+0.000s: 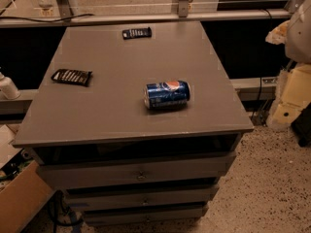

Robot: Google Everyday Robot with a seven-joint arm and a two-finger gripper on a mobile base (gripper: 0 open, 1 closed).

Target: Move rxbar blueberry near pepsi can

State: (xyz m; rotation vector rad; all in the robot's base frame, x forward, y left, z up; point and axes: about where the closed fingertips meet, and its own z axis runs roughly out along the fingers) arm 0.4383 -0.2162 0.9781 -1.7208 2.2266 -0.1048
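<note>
- Drawers (141,174) under the front edge of the table (112,120) sit closest to you, and all the task's things lie on top, farther back.
- Your pepsi can (166,94) lies on its side right of the table's middle, its long axis running left to right.
- Your rxbar blueberry (136,33) lies flat by the far edge, well apart from the can, beyond it and a little to the left. Its long axis also runs roughly left to right.
- Leave the striped wrapper (72,76) near the left edge alone; it is not your bar.
- Your gripper does not show over the table. The pale bulk (300,30) at the right edge may be part of the arm, and you cannot tell whether the gripper is spread or closed.
- Judged from this layout, you reach to the far edge, then bring the bar toward the camera and slightly right.
</note>
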